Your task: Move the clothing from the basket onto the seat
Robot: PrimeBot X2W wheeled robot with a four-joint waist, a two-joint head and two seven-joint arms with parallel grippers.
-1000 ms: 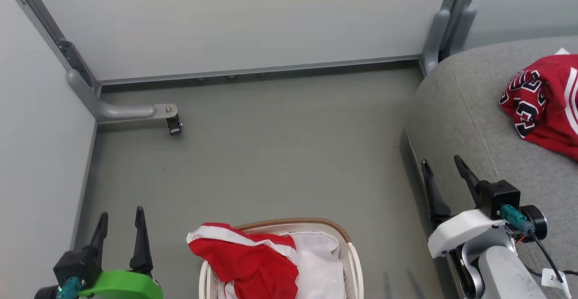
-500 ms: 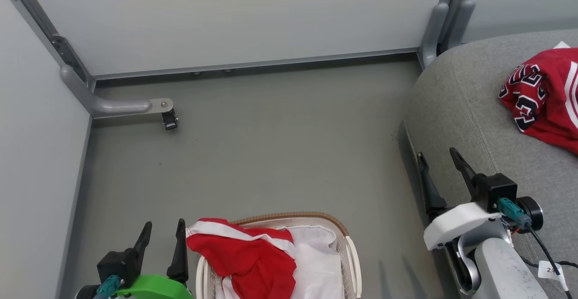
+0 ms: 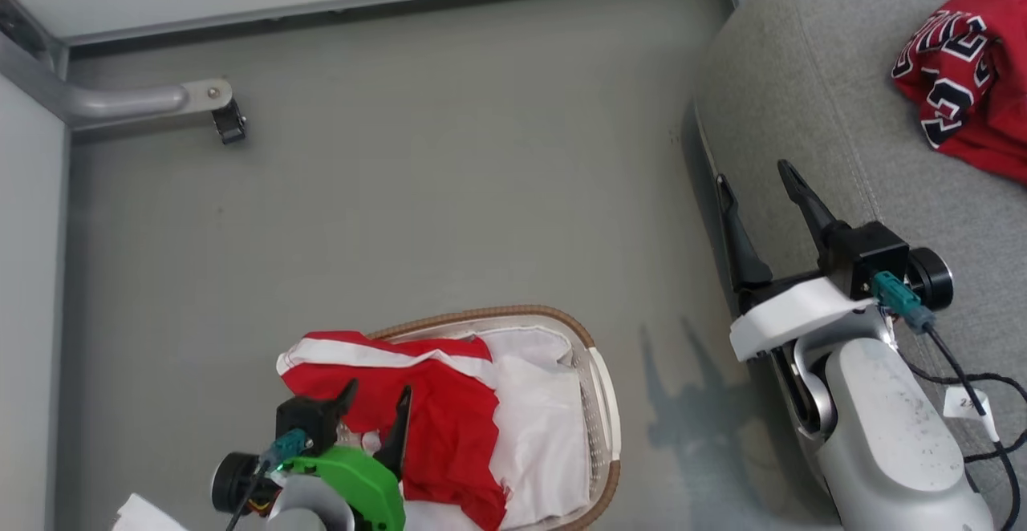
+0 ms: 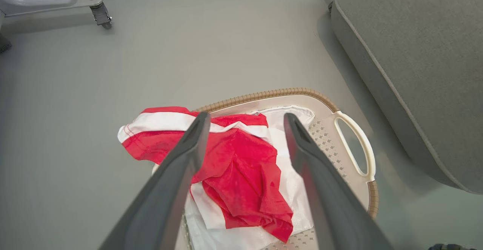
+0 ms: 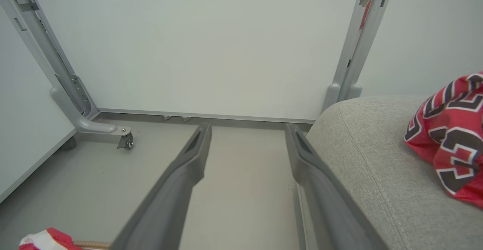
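Note:
A red garment with white stripe trim (image 3: 433, 403) lies crumpled in the white basket (image 3: 600, 403), one end draped over the brown rim. My left gripper (image 3: 379, 389) hangs open just above it, and in the left wrist view its fingers frame the red garment (image 4: 241, 174) with nothing between them. The red jersey with black-and-white numbers (image 3: 963, 90) rests on the grey seat (image 3: 802, 98). My right gripper (image 3: 753, 173) is open and empty at the seat's left edge, well short of the jersey (image 5: 449, 136).
A loose white garment lies in the basket's right half. A grey partition foot with a caster (image 3: 229, 122) stands on the floor at the far left. Pale wall panels (image 5: 207, 46) close off the back. Bare grey floor (image 3: 441, 194) lies between basket and walls.
The head camera has tilted down, shifting the whole picture. My left gripper moved right, from beside the basket to over the red garment. The right gripper stays by the seat's edge.

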